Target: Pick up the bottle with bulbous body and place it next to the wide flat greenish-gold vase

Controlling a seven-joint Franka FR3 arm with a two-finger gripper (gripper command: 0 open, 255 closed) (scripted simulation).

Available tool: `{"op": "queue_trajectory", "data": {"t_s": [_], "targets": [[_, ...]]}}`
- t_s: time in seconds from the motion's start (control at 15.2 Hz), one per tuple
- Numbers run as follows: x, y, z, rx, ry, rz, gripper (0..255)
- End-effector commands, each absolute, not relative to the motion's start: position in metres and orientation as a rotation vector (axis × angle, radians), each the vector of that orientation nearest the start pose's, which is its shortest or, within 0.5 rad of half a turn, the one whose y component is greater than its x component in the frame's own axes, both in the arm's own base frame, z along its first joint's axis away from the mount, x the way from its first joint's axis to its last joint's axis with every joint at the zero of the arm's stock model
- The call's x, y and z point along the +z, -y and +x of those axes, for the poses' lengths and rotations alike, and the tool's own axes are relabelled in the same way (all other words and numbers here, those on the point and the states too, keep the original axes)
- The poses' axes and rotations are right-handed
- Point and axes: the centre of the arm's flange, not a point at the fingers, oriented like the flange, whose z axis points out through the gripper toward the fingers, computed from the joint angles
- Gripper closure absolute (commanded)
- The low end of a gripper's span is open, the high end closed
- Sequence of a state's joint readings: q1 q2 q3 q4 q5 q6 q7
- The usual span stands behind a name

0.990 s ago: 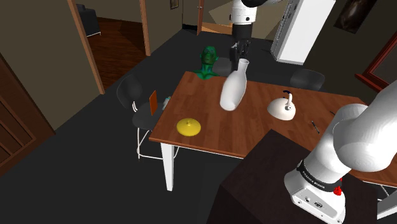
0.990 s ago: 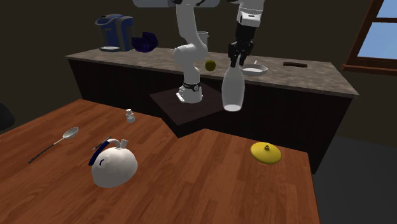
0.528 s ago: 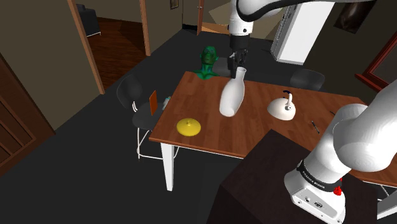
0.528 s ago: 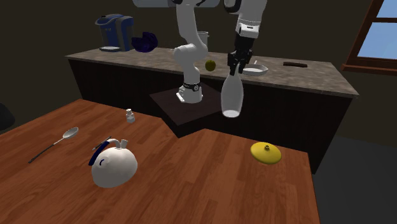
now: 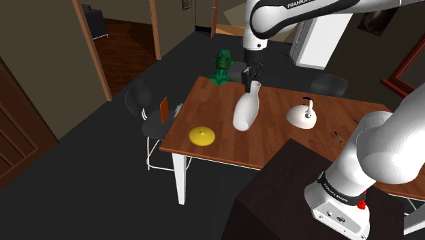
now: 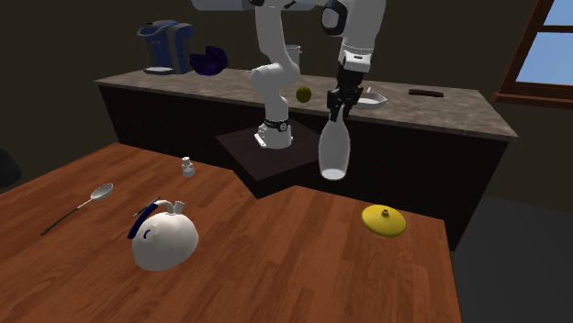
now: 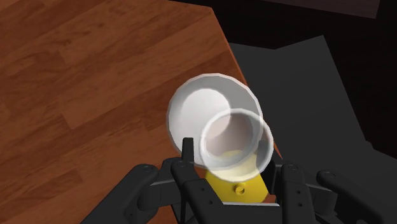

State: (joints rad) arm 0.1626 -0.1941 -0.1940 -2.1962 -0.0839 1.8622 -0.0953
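White bottle (image 5: 246,110) hangs over the table (image 5: 272,140), its neck apparently clamped by the gripper (image 5: 250,76); yellow vase (image 5: 202,136) lies near, on the shoulder view's left.

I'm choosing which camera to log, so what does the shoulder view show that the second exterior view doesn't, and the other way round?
Shoulder view: a green figure beyond the table's far corner and a wooden doorway. Second exterior view: a counter with a blue backpack on it, and a window. Shared: the pincer shut on the neck of the white bottle, held above the wooden table, plus the flat yellow vase and the white kettle.
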Motion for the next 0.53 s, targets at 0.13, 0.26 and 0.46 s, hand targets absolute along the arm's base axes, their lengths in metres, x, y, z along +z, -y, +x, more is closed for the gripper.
{"op": "queue_trajectory", "data": {"t_s": [0.13, 0.26, 0.46], "targets": [[0.432, 0.024, 0.475, 0.228, 0.158, -3.162, 255], [0.422, 0.024, 0.475, 0.228, 0.158, -3.162, 255], [0.406, 0.024, 0.475, 0.228, 0.158, -3.162, 255]]}}
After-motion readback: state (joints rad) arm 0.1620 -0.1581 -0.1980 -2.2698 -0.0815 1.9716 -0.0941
